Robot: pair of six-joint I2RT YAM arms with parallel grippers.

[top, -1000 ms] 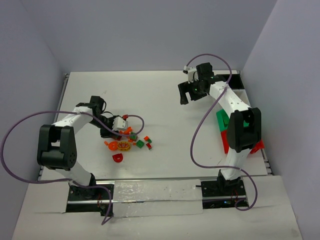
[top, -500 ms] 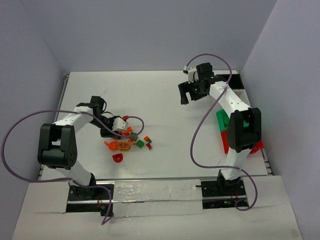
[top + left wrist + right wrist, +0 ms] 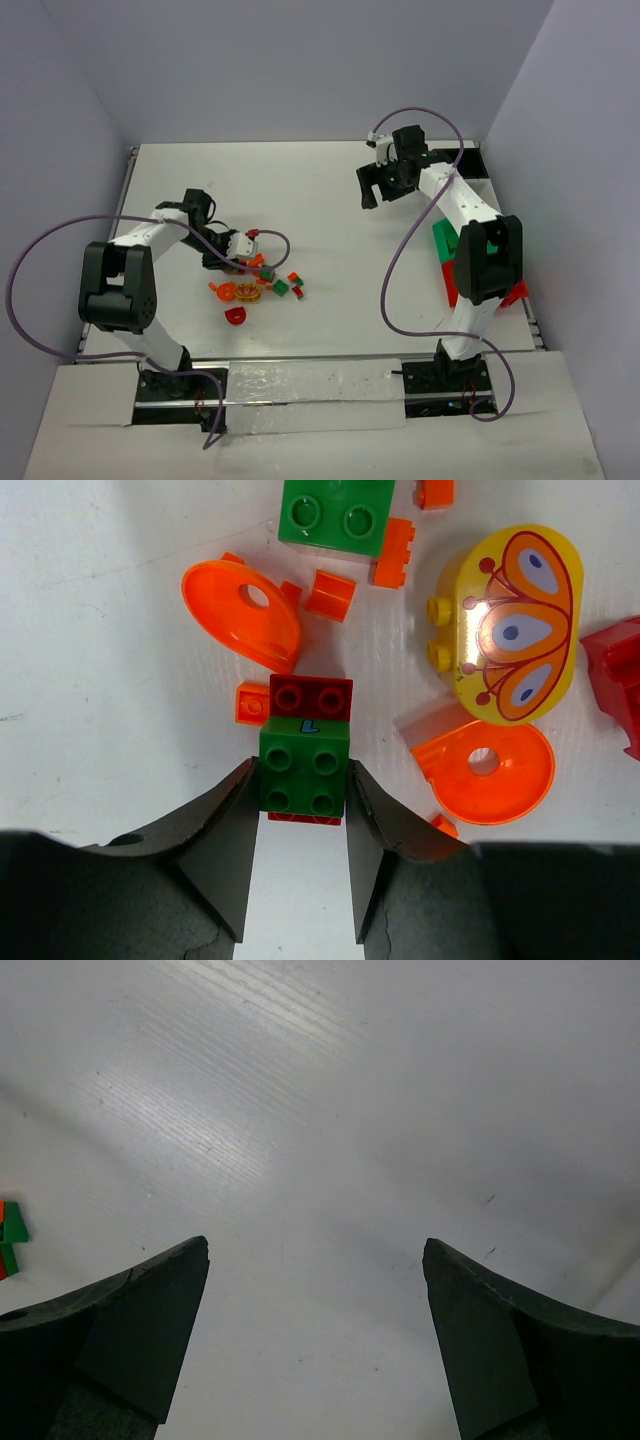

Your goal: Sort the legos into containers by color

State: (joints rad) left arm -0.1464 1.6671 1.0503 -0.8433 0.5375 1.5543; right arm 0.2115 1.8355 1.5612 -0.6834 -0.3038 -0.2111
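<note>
While my left fingers pinch a green brick, red brick at its twelve o'clock, my right fingers wide above the counter

Left arm and right arm, bolted at the table's near edge: white shells, black joints, black bases. A purple cable loops off each. Left gripper: matte black wedge fingers. Possibly a green light on the right wrist.

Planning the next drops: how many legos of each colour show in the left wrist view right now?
Green legos: 2, one between the left fingers
Red legos: 2
Orange legos: 7, counting small bits, so approximate
Yellow lego: 1
Total: 12
</note>
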